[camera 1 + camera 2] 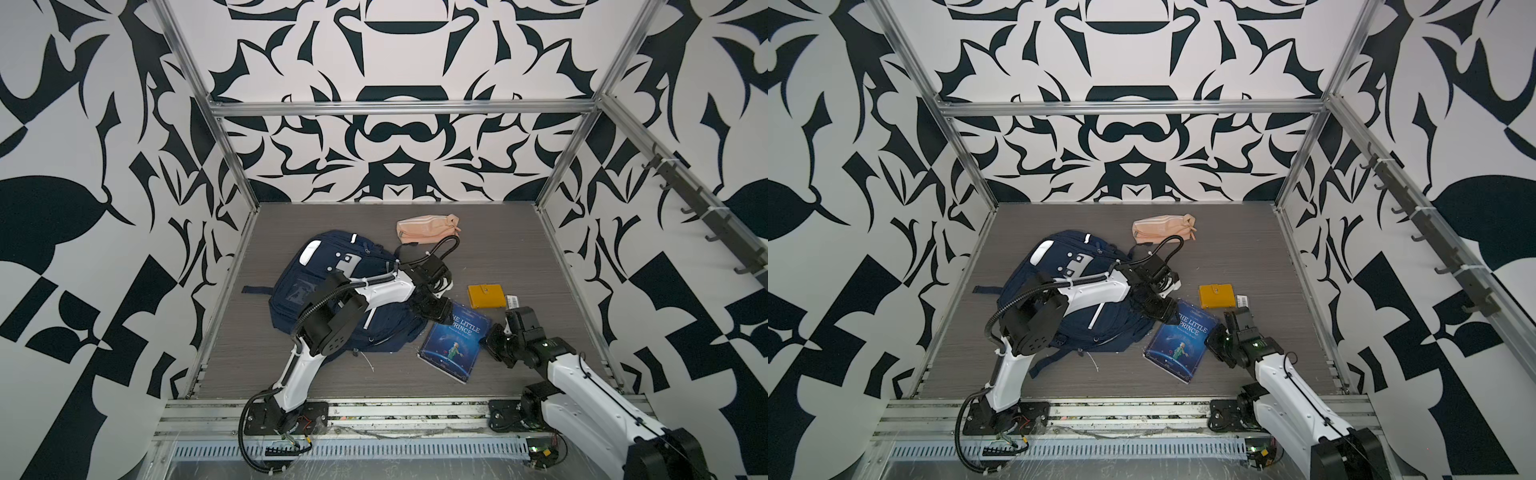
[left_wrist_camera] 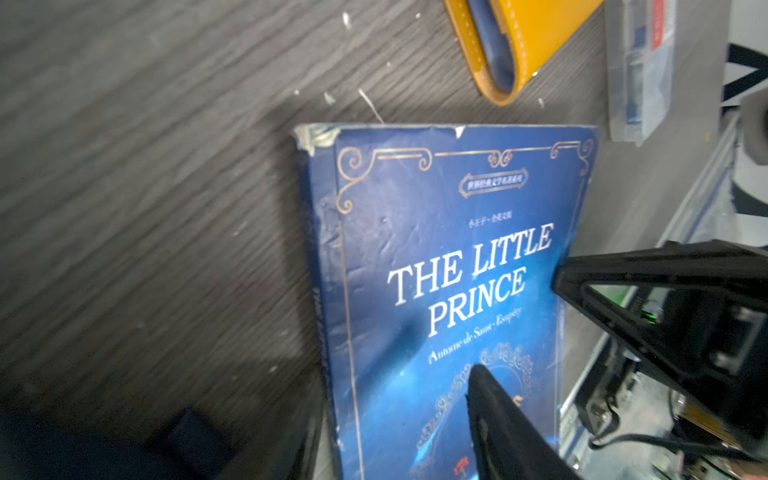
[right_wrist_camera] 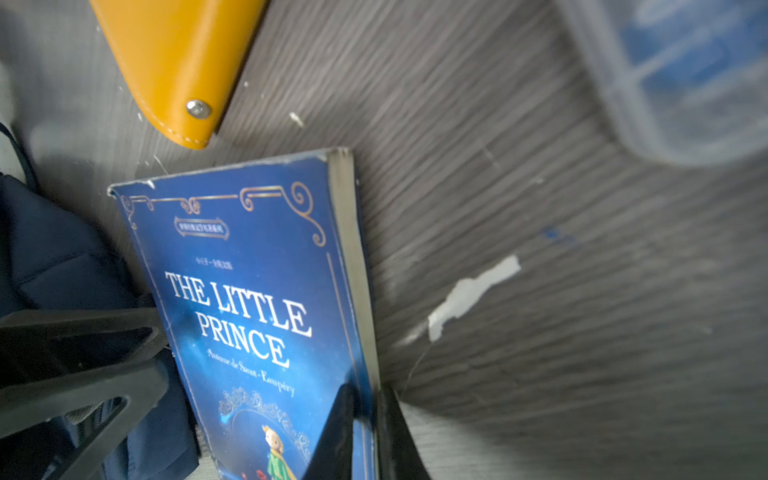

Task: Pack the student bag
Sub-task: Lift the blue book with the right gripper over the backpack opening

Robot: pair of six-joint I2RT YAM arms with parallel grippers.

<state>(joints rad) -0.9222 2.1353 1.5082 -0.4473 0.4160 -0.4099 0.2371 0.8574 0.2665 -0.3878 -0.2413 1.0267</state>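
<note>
My right pincer [image 3: 368, 419] pinches the page edge of The Little Prince book [image 3: 249, 316]. My left pincer [image 3: 163, 353] is open at the spine (not holding). The student bag [image 1: 328, 291] lies just beside the book, so I should lift slowly, keeping it level.

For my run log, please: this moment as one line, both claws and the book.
right claw: shut on book, page edge | left claw: open, over book cover | student bag: book not yet inside
</note>
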